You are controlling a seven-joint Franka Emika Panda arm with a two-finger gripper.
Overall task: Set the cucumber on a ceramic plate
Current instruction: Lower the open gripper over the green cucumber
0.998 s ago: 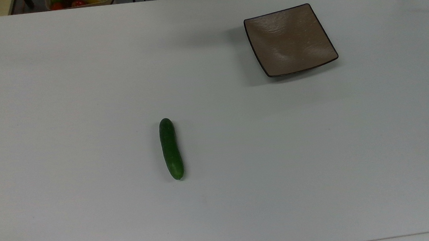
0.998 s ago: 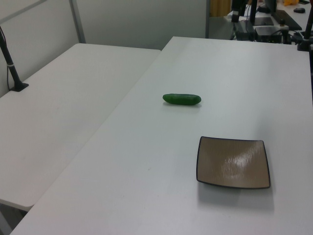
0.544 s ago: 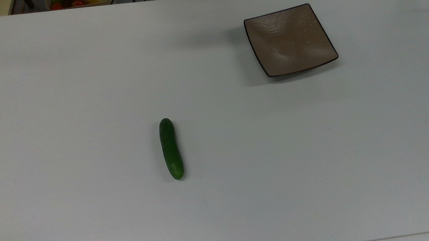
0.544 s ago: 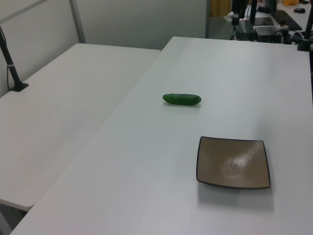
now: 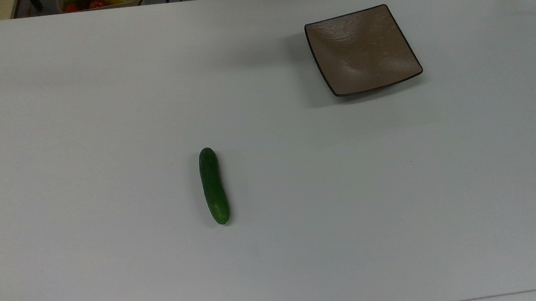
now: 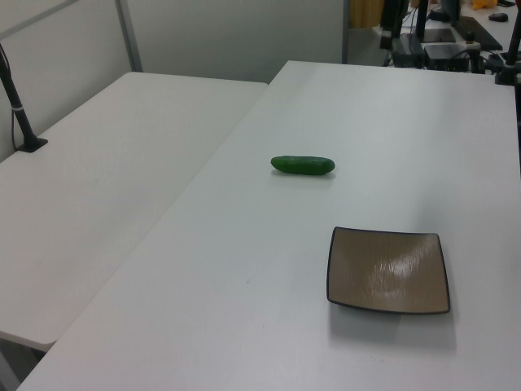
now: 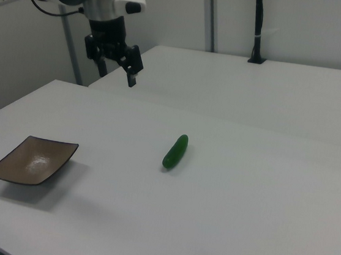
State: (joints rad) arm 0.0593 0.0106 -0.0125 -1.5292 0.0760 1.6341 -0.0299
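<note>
Reading the right view from its left edge across, the ceramic plate point(image 7: 33, 160) is met first, lying bare on the white table point(image 7: 243, 191) near the right view's lower left. Above and a little to the right of it the gripper point(image 7: 117, 68) is held high in the air, well clear of the table; its two fingers appear to be spread apart with nothing between them, though the angle makes the gap hard to judge with certainty. Further right, near the middle of the table, the cucumber point(image 7: 176, 151) is seen lying flat on its side, well apart from both plate and gripper. In the top view the order is reversed: the cucumber point(image 5: 214, 186) is found at the centre, lengthwise up and down the top view, and the plate point(image 5: 362, 50) towards the upper right. Nothing has been grasped, so the task is judged to be at its opening step, the approach. A descent over the cucumber's middle is called for next, with the fingers turned across its short width before they are closed.
</note>
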